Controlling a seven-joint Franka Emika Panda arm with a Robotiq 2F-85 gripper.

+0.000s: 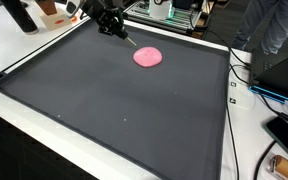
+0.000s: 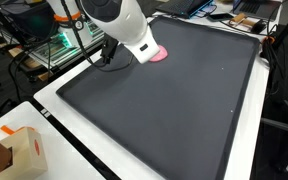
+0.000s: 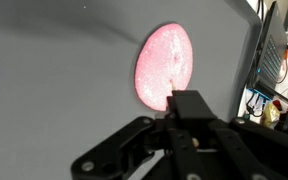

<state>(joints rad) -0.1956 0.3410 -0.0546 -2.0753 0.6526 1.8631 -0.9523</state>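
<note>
A flat pink disc [image 1: 147, 57] lies on a large dark mat [image 1: 114, 115] near its far edge. It also shows in the wrist view [image 3: 164, 62] and, half hidden behind the arm, in an exterior view [image 2: 161, 56]. My gripper [image 1: 122, 34] hovers just beside the disc, tilted towards it. It also shows in an exterior view [image 2: 109, 57]. In the wrist view its fingers [image 3: 189, 102] are pressed together, with their tip over the disc's near edge. A thin pale stick [image 1: 131, 42] seems to jut from the fingers towards the disc.
The mat [image 2: 174, 115] covers a white table [image 1: 14, 95]. Cables and a dark device [image 1: 284, 135] lie off one side. A cardboard box [image 2: 19, 150] stands at a table corner. Racks and clutter [image 1: 169, 12] line the far edge.
</note>
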